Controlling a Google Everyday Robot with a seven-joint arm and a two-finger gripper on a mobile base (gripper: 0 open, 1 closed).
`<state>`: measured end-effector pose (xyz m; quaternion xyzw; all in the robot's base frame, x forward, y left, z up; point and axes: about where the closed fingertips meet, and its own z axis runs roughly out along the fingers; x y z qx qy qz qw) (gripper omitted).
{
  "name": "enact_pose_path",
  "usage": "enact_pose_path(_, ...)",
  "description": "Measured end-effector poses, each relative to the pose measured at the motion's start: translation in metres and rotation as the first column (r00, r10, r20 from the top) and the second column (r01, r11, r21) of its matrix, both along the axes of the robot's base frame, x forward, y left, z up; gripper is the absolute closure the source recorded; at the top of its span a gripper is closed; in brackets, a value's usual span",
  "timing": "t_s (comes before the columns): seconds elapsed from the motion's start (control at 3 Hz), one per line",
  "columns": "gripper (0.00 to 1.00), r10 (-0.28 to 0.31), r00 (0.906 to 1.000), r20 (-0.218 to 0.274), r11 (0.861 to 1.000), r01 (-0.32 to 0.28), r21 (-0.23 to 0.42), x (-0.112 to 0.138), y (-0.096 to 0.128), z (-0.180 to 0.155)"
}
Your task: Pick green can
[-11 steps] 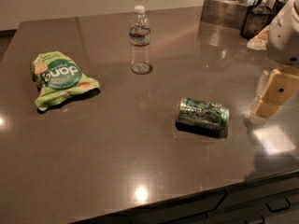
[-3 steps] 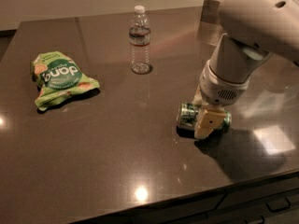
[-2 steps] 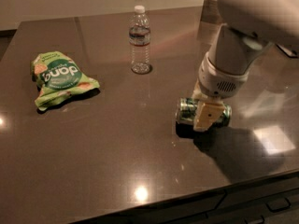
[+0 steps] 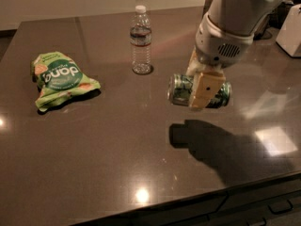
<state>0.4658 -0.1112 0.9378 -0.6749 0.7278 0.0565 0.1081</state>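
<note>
The bag (image 4: pixel 61 79) near the left edge of the surface (image 4: pixel 94 149) is unmoved. The bottle (image 4: pixel 141 39) stands upright toward the far edge, also unmoved. Right of it is the change: the can (image 4: pixel 181 89), which lay on the surface a moment ago with the hand around it, is now lifted clear. It hangs sideways, clamped across its middle by the hand (image 4: pixel 203 89). Its shadow (image 4: pixel 207 145) falls apart from it, toward the front edge. Judgement: the grasp holds and the pick is essentially done. The remaining risk is the round body slipping.
</note>
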Motion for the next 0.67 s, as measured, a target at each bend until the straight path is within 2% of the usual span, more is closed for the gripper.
enact_pose_path(0.33, 1.00, 0.040, 0.9986, 0.036, 0.999, -0.041, 0.035, -0.0015, 0.0160, 0.0332)
enact_pose_path(0.67, 1.00, 0.041, 0.9972, 0.063, 0.998, -0.044, 0.050, 0.0035, 0.0213, 0.0392)
